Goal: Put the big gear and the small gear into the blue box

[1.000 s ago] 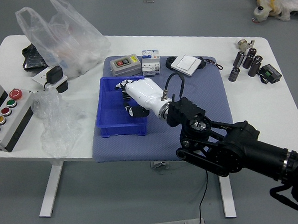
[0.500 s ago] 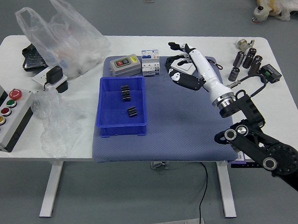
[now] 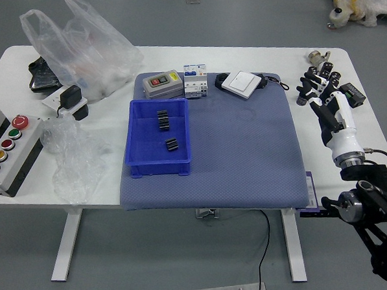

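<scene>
**Both gears look boxed, robot hand has backed off to the right**

Head view: so the right robot hand (image 3: 340,121) has just swung off to the tabletop's (image 3: 257,56) right side, fingers spread and, as far as I can see, gripping nothing. The big gear (image 3: 163,120) and the small gear (image 3: 172,144) are both inside the blue box (image 3: 159,167), lying on its floor, the small one nearer the robot and a bit to the right. They're tiny dark ribbed pieces from up here, so I'm going by size on which is which. If I've got that right, the job's basically done and all that's left is parking the arm.

Compared with the earlier frames: a second ago the hand was reaching into the box and covering part of what's in there. Half a second ago it was up over the white device (image 3: 243,84), which is now in plain sight. The gears and box haven't budged since then. Only thing I'd watch is the fingers, which overlap the dark cylinders (image 3: 303,97) from this angle. Can't tell if they touch; a careless sweep could knock one over.
</scene>
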Controlling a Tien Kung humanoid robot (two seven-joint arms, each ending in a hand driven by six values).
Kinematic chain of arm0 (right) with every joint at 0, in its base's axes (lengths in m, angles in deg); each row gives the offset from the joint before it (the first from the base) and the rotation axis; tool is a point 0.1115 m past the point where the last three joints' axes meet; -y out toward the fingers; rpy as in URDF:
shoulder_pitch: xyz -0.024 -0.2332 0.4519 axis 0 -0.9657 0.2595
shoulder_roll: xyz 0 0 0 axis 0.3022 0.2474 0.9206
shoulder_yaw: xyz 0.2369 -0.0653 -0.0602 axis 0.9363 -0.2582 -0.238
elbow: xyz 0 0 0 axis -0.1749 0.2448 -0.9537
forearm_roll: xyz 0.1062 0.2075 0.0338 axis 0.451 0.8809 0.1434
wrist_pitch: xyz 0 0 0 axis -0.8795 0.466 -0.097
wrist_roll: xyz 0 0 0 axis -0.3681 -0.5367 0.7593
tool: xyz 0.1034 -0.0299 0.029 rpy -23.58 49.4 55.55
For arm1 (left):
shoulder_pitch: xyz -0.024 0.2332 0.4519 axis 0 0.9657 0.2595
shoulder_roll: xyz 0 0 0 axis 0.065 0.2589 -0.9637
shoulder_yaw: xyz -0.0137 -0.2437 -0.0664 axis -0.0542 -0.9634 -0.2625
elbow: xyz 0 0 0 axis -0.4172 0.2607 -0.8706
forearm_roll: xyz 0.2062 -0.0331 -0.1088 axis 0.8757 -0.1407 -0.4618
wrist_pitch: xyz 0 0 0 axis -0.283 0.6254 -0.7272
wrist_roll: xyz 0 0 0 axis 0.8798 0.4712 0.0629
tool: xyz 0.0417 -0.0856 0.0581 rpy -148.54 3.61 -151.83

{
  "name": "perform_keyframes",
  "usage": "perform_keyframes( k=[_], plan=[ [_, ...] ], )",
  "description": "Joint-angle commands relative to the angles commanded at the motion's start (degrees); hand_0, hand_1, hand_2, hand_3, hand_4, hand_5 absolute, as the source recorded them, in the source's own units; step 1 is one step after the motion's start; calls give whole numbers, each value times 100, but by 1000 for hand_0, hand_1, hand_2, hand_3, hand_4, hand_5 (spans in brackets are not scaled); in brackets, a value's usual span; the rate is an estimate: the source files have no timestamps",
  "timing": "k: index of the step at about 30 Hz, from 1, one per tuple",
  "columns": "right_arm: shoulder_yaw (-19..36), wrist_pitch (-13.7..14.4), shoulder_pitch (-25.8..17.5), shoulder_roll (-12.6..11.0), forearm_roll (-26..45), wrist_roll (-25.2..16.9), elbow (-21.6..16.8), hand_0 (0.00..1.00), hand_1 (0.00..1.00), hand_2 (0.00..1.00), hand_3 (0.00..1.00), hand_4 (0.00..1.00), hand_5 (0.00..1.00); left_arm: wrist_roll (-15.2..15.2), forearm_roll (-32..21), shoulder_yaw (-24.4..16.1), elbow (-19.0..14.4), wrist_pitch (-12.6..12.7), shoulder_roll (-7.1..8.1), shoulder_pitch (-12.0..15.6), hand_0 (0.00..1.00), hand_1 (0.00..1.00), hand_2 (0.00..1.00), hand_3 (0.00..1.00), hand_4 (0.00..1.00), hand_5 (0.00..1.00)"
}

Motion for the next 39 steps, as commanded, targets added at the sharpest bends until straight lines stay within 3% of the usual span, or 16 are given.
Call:
perform_keyframes(
  k=[1, 11, 20, 39],
  plan=[
    [59, -2, -8, 6, 186, -4, 1, 805, 725, 721, 687, 810, 620, -1, 14, -1, 0, -3, 4, -8, 619, 471, 502, 656, 695, 288],
    [759, 30, -204, -44, 1430, -33, -159, 776, 709, 705, 676, 803, 611, 129, -91, 286, 0, -41, 67, -137, 619, 472, 502, 656, 695, 288],
    [1255, 89, -299, -33, 1352, -22, -352, 773, 702, 701, 671, 819, 644, 114, -38, 187, 0, -46, 179, -126, 619, 472, 501, 658, 695, 287],
    [1591, 141, -403, 15, 1268, -7, -460, 751, 692, 698, 675, 816, 644, 72, 39, 30, 0, -59, 172, -112, 620, 472, 502, 658, 695, 287]
  ],
)
